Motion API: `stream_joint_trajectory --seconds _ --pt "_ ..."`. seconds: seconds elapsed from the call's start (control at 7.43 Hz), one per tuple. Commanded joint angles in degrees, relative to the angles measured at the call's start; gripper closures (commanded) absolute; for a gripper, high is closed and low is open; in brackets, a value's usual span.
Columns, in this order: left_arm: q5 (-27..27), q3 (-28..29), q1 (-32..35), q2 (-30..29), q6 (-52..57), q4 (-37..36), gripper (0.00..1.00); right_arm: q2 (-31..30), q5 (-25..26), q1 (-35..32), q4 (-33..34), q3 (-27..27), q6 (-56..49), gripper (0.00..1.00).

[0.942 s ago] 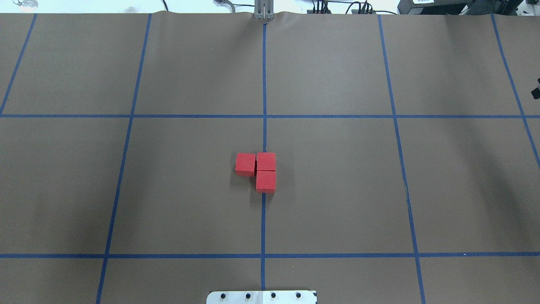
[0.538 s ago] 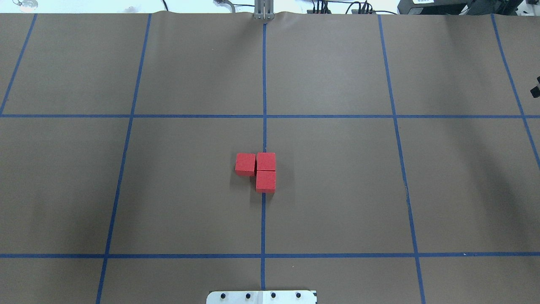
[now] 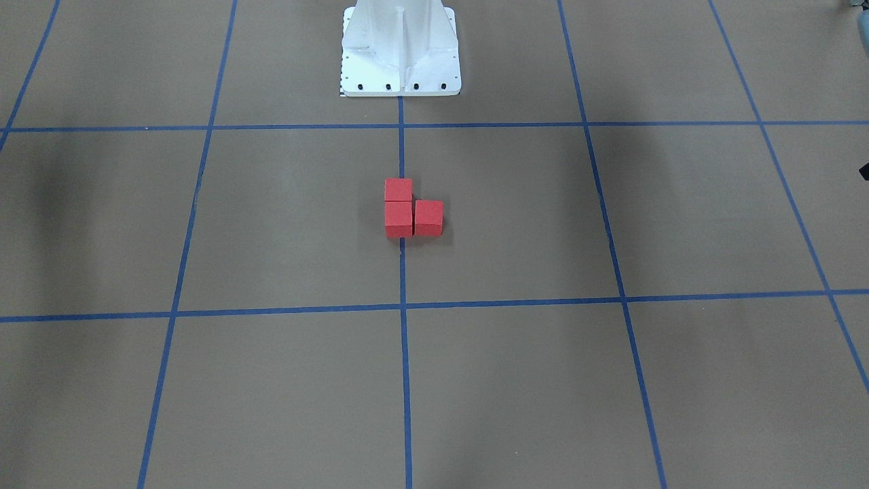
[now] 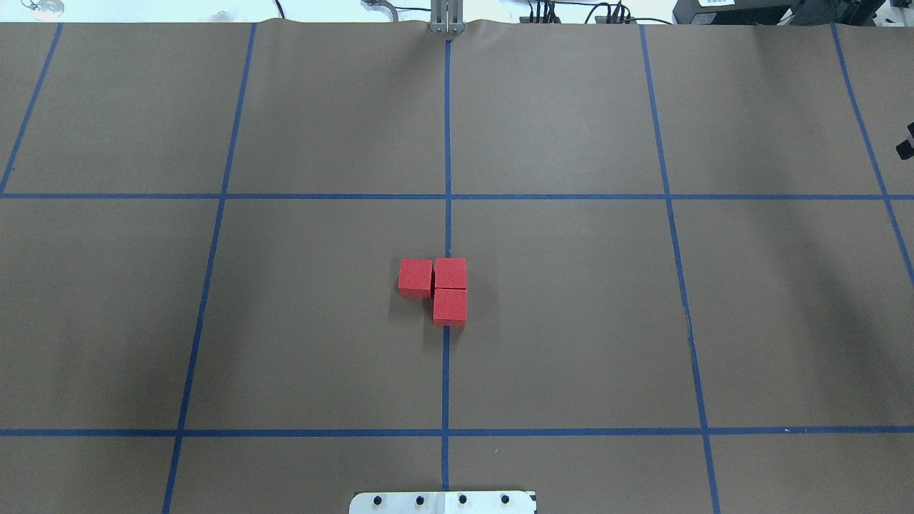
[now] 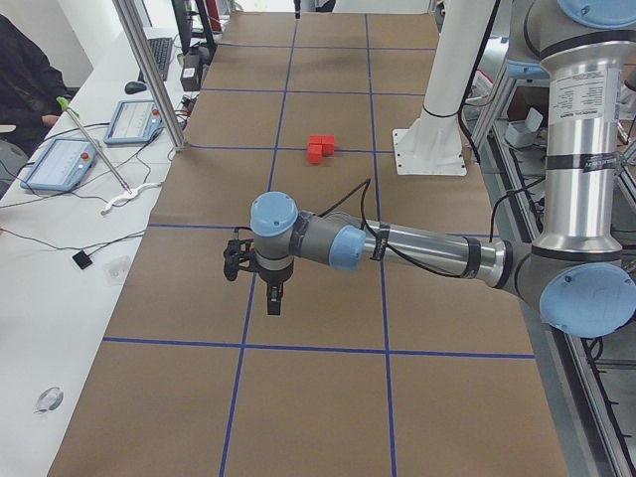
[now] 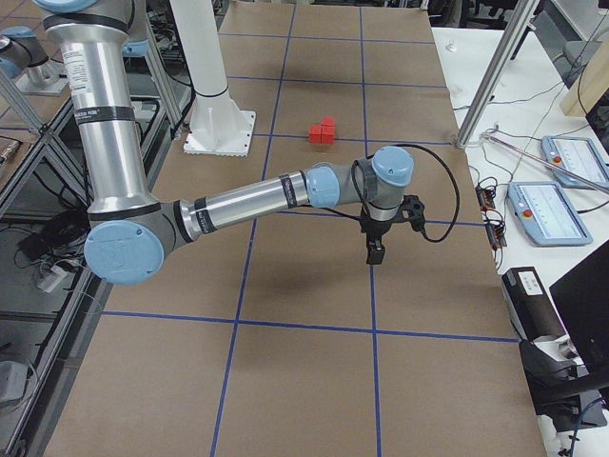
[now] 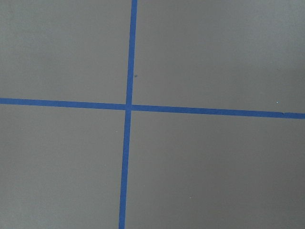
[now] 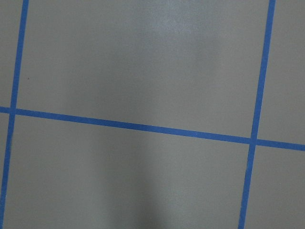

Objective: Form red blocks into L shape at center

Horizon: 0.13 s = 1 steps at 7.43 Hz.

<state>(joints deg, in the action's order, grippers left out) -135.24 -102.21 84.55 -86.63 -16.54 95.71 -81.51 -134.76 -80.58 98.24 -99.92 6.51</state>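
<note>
The three red blocks [image 4: 450, 273] lie together on the brown floor [image 4: 571, 321] at the center [image 4: 446, 357], well apart from both arms. Two of them sit in a row on the middle blue tape line [image 4: 447, 128], one behind the other and touching. The third rests just beside the farther one, on the robot's left, so the group forms an L. In the front-facing view the same blocks [image 3: 398, 219] lie in the grid square next to the white robot base [image 3: 400, 61], straddling the middle line. The left gripper [image 5: 274, 301] hangs above the floor toward the robot's left end of the table, its fingers pointing down. This side view does not show whether its claw is open or closed. The right gripper [image 6: 375, 253] hangs the same way toward the opposite end, fingers down, and whether it is open or closed cannot be told either. Each wrist camera looks straight down on brown floor and a crossing of blue tape lines.
</note>
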Motion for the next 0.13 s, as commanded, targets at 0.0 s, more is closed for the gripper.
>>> stream_joint_trajectory --seconds 0.0 --pt "0.07 -0.53 0.0 -0.03 0.11 0.0 0.0 0.03 0.02 -0.02 -0.06 -2.03 -0.1 0.01"
